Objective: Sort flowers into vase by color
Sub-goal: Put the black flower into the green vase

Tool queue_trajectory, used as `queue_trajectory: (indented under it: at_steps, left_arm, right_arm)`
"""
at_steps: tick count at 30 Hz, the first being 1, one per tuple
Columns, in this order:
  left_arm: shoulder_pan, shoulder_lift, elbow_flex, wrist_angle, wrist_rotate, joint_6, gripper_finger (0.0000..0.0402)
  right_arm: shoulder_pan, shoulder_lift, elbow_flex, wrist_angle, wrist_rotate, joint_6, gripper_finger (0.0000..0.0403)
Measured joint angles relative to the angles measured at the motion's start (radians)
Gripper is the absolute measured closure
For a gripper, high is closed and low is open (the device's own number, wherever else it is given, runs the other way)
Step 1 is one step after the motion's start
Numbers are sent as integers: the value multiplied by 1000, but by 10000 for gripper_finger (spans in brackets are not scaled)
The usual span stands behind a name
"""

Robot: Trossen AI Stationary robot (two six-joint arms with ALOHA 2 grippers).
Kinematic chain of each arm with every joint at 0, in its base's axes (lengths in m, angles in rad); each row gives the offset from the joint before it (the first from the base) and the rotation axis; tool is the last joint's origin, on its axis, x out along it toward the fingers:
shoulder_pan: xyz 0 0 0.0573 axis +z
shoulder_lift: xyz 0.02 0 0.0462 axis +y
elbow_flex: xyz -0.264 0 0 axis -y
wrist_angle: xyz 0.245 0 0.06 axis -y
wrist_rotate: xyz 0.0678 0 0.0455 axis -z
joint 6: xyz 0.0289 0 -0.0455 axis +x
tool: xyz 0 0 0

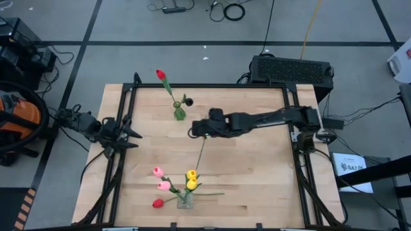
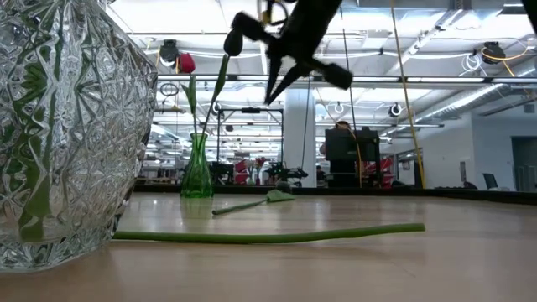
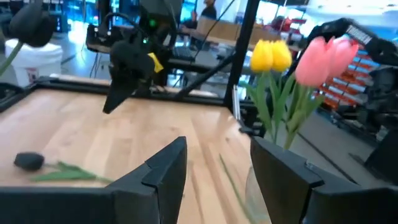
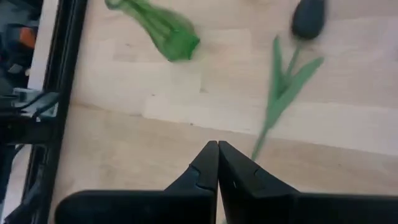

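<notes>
On the wooden table (image 1: 257, 186), your right gripper (image 1: 192, 131), pinched shut and empty, is hovering right of the dark tulip (image 1: 188, 100) beside the green vase (image 1: 179, 113).

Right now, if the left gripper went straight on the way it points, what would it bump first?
Probably nothing on the wooden table, as the left gripper would pass above the long thin green stem lying there. The dark right gripper sits off to one side.
</notes>
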Motion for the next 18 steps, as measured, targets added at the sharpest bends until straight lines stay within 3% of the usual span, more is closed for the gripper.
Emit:
queue_trajectory:
  at_steps: [10, 18]
  left_arm:
    - [-1, 12, -20, 22, 14, -87, 217]
    - [-1, 12, -20, 22, 18, -106, 217]
  right_arm:
    - [-92, 174, 6, -72, -216, 8, 399]
    - [-150, 210, 7, -58, -186, -86, 386]
